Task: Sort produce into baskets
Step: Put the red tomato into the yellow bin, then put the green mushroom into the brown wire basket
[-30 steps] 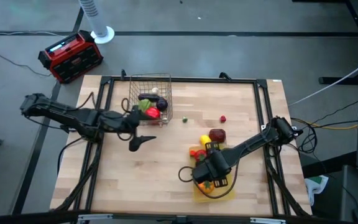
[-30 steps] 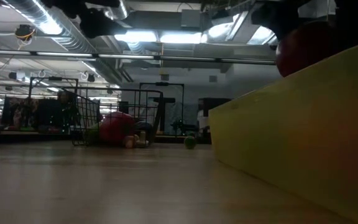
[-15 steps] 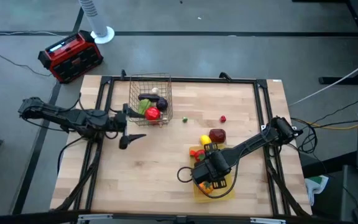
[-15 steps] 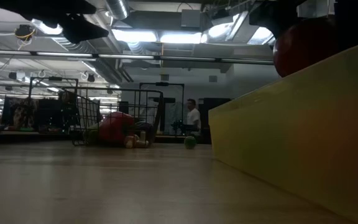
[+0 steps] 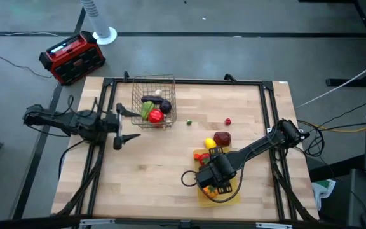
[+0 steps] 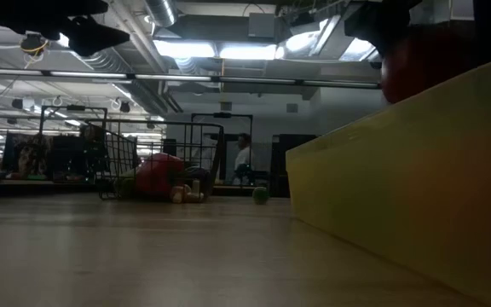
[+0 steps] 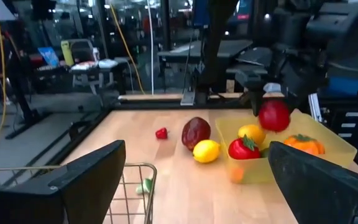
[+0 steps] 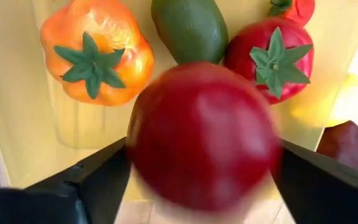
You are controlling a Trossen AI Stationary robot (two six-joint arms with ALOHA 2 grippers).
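the right wrist view shows what no other view does as plainly: a round red fruit [image 8: 204,134], blurred, sits between the two dark fingers of the right hand [image 8: 201,180], directly over the yellow tray [image 8: 17,124]. beneath it in the tray lie an orange pepper [image 8: 95,53], a green fruit [image 8: 191,28] and a red pepper [image 8: 272,56], their stalk ends facing the camera. whether the fingers press the red fruit or stand just clear of it cannot be told.

from above, the red fruit is hidden; only the right hand [image 5: 216,173] shows over the tray [image 5: 224,196] near the front of the worktop [image 5: 151,184], with a dark red fruit [image 5: 222,137] and a yellow one [image 5: 210,144] just beyond the tray's far end.

the left wrist view sees the red fruit [image 7: 273,116] hanging above the tray's contents, and a small red piece [image 7: 161,132] alone on the wood.

the left hand [image 5: 124,124] stands wide open and empty, beside the wire basket [image 5: 154,102], near the worktop's left edge. the basket's long axis runs front to back; inside it a dark aubergine [image 5: 151,98] lies crosswise, with red and green pieces below.

the low view adds a person [image 6: 242,159] in the room behind.
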